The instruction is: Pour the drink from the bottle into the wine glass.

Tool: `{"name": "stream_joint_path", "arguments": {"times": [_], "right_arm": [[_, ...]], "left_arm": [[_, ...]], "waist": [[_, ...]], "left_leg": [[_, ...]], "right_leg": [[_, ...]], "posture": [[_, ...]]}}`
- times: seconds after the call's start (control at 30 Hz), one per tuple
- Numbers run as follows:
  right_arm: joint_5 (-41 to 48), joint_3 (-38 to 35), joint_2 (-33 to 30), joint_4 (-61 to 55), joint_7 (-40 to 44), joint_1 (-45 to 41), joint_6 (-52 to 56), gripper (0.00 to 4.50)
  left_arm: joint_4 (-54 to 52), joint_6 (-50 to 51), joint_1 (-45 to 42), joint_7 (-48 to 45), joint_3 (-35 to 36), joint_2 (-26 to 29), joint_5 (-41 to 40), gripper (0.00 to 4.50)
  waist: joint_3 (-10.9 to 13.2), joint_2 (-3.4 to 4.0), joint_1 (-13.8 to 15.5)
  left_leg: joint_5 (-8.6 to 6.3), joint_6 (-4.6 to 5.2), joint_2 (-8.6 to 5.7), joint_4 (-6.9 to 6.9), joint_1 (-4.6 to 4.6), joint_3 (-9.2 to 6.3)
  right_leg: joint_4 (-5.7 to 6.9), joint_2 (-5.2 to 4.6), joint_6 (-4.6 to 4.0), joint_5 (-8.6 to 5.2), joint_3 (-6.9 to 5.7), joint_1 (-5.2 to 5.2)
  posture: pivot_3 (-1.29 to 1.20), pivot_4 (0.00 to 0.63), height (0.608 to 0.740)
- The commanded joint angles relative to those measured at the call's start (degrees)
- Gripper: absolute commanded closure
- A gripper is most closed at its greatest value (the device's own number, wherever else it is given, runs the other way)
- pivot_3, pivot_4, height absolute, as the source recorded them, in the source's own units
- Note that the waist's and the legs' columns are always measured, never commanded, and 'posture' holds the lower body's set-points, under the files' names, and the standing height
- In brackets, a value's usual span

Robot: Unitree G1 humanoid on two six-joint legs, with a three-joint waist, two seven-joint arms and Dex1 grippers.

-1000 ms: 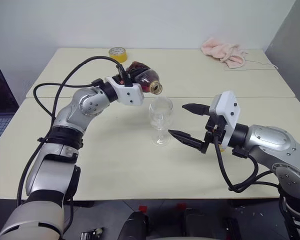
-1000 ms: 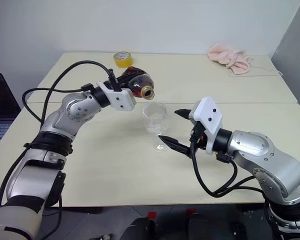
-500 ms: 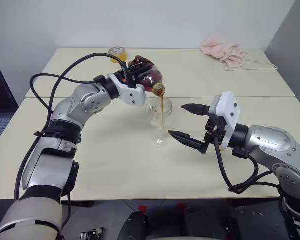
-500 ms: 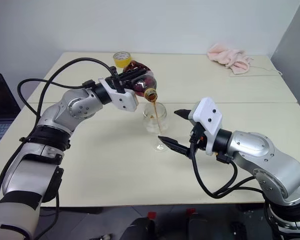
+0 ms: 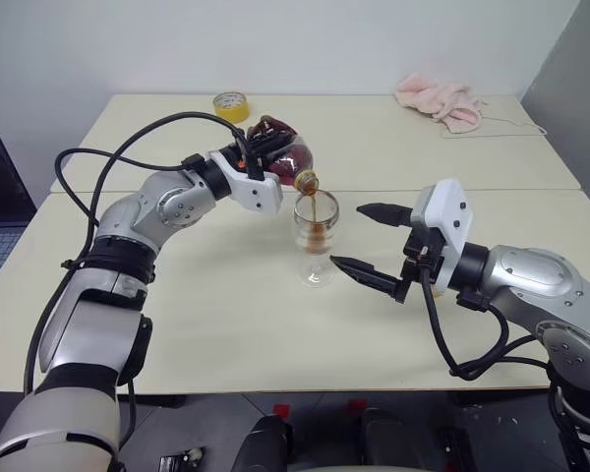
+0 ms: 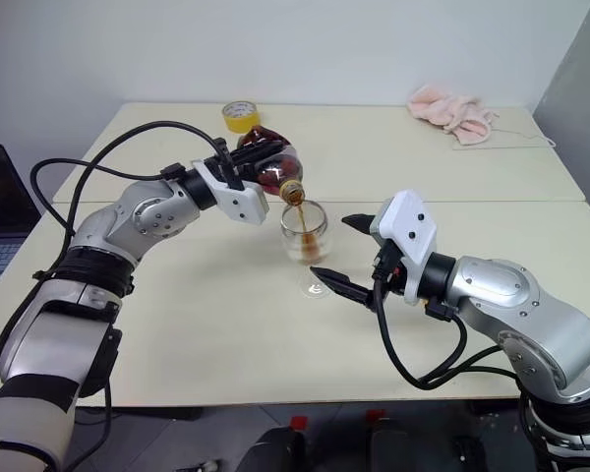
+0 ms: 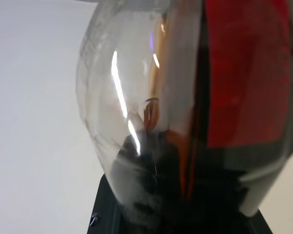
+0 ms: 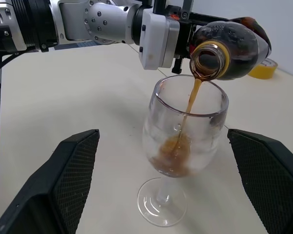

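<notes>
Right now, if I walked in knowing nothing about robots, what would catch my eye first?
Probably the thin brown stream of drink falling from the tipped bottle, gripped by the left gripper, into the wine glass at mid-table. Next, the right gripper, its black fingers spread wide on either side of the glass without touching it.

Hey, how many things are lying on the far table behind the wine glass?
2. A yellow tape roll sits near the far edge, just behind the tilted bottle, and a pink cloth lies toward the far right corner. The bottle and arm may hide something small.
</notes>
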Motion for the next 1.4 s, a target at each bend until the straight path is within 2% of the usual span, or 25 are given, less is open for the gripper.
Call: {"name": "stream_joint_path", "arguments": {"times": [0.03, 1.4], "right_arm": [[1.1, -1.1, 0.2, -1.9, -0.2, -1.3, -0.1, 0.00], [0.7, -0.7, -0.3, -2.4, 0.9, 0.1, 0.1, 0.00]], "left_arm": [[-0.5, -0.9, -2.6, 2.4, 0.3, 1.4, 0.1, 3.76], [0.8, -2.4, -5.8, 6.1, -1.9, 2.7, 2.3, 3.76]], "waist": [[0.0, 0.00, 0.0], [0.0, 0.00, -0.4]], "left_leg": [[0.00, 0.00, -0.01, 0.00, 0.00, 0.02], [0.00, 0.00, -0.04, 0.07, -0.04, 0.02]], "right_leg": [[0.01, -0.01, 0.00, 0.00, 0.01, -0.01], [0.26, -0.04, 0.01, -0.01, 0.02, -0.15]], "posture": [[0.00, 0.150, 0.740], [0.00, 0.150, 0.740]]}}
